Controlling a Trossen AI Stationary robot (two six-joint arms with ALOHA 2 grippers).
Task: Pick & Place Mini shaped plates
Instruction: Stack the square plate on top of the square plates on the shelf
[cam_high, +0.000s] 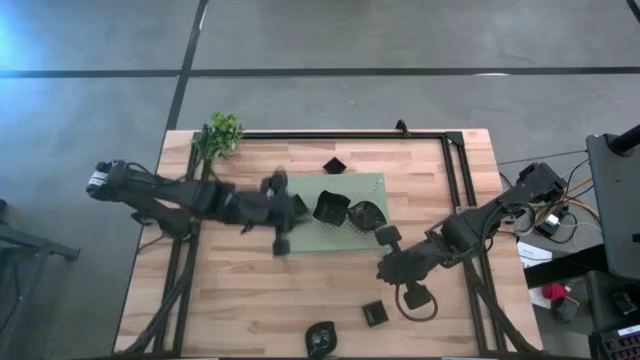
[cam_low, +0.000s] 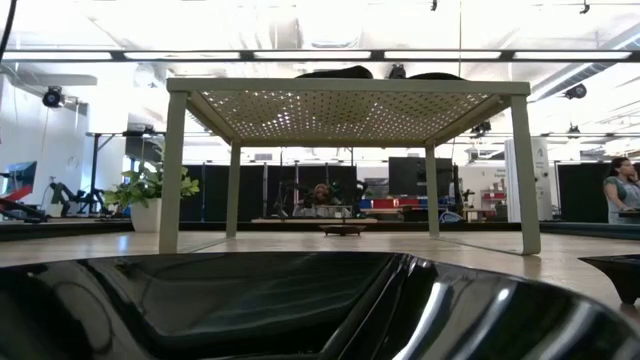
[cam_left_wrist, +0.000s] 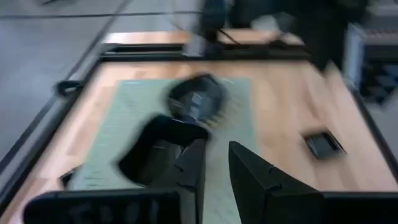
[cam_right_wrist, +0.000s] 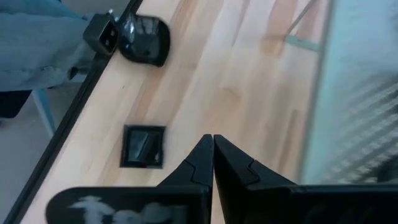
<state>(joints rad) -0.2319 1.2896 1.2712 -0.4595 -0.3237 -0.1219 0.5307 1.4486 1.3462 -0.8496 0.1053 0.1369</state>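
Note:
Several small glossy black plates show. In the high view a squarish plate and a scalloped plate sit on the light green perforated mat. Another plate lies on the wood beyond it. A square plate and a rounded plate lie toward the near edge. My left gripper hovers at the mat's left part, open, just short of the squarish plate. My right gripper is shut over bare wood near the square plate.
A small leafy plant stands at the far left corner. A black frame rail runs around the table. In the low view the mat stands raised on legs, and one plate fills the foreground. Bare wood lies at the table's near left.

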